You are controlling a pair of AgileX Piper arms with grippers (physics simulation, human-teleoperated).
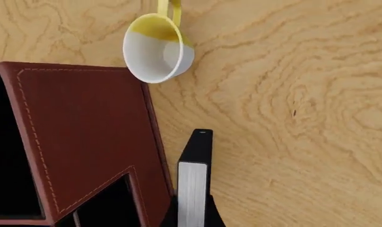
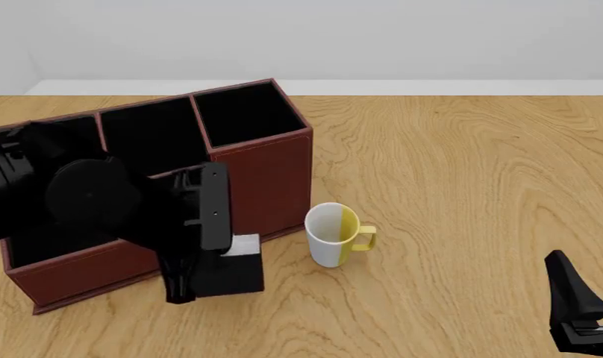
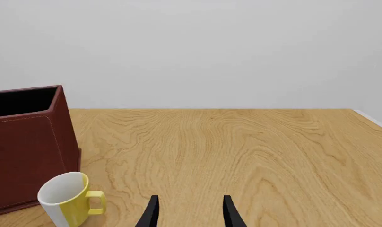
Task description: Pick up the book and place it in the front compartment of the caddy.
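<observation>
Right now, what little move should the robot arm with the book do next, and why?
Probably lift the book a bit higher. The left gripper is shut on it, but it sits low beside the caddy, outside its wall, so it likely needs height to clear that wall first.

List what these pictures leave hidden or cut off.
- Front view: the left arm covers most of the book and the caddy's near cells.
- Left wrist view: the frame edge cuts off the left gripper's fingers, so contact is unclear.
- Front view: the right gripper is cut off.
</observation>
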